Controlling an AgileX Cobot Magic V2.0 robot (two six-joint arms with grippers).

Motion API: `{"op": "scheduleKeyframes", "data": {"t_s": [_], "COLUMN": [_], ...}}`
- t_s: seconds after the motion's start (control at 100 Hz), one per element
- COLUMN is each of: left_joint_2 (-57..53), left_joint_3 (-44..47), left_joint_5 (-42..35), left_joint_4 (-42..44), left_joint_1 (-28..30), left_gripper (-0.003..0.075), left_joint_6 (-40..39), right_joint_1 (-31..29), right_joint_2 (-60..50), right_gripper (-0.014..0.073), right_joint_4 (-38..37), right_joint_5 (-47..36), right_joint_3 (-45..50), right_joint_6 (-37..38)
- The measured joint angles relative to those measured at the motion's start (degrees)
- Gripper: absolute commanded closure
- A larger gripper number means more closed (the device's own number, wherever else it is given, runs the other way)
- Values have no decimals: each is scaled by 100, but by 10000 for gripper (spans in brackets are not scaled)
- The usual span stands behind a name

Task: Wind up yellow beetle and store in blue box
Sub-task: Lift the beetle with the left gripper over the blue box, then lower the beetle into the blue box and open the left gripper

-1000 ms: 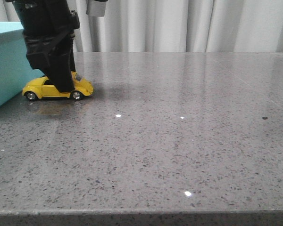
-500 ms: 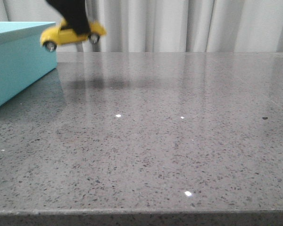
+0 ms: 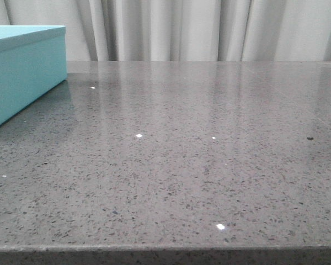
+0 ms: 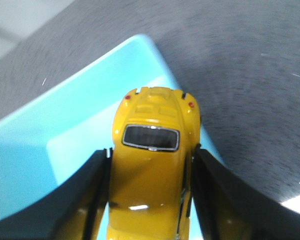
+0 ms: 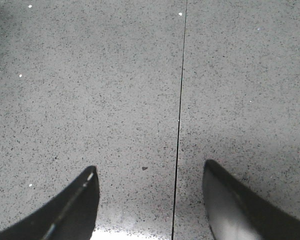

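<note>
In the left wrist view my left gripper (image 4: 151, 152) is shut on the yellow beetle (image 4: 152, 165), its black fingers (image 4: 85, 195) pressed against both sides of the car. The car hangs above a corner of the open blue box (image 4: 80, 145), whose light turquoise inside shows beneath it. In the front view the blue box (image 3: 22, 66) stands at the far left; the beetle and both arms are out of that view. In the right wrist view my right gripper (image 5: 149, 172) is open and empty above bare grey table.
The grey speckled table (image 3: 198, 154) runs to a front edge near the camera. White curtains (image 3: 209, 27) hang behind it. A thin dark seam (image 5: 180, 100) crosses the table top under the right gripper.
My left gripper lifted the yellow beetle off the table beside the box, carried it up and left, and left the front view; the beetle now hangs over the box.
</note>
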Motion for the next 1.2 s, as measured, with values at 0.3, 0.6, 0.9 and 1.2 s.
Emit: {"op": "scheduleKeyframes", "data": {"t_s": [0.3,0.6,0.9,1.2], "left_joint_2": [39,381,904,902], "left_joint_3": [0,718,1647,1703], "left_joint_5": [21,0,-62,-222], "left_joint_4": [-286,-412,-468,-620], "left_joint_1": [1163,1501,1501,1501], "left_gripper": [532,532,529,339], "left_joint_6": [-788,-809,-809,-809], "right_joint_1": [0,0,0,0], "right_joint_2": [0,0,0,0], "right_gripper": [138,138,138,138], "right_joint_4": [0,8,8,8], "right_joint_5": [4,13,13,26], "right_joint_3": [0,0,0,0], "right_joint_6": [0,0,-11,-11]}}
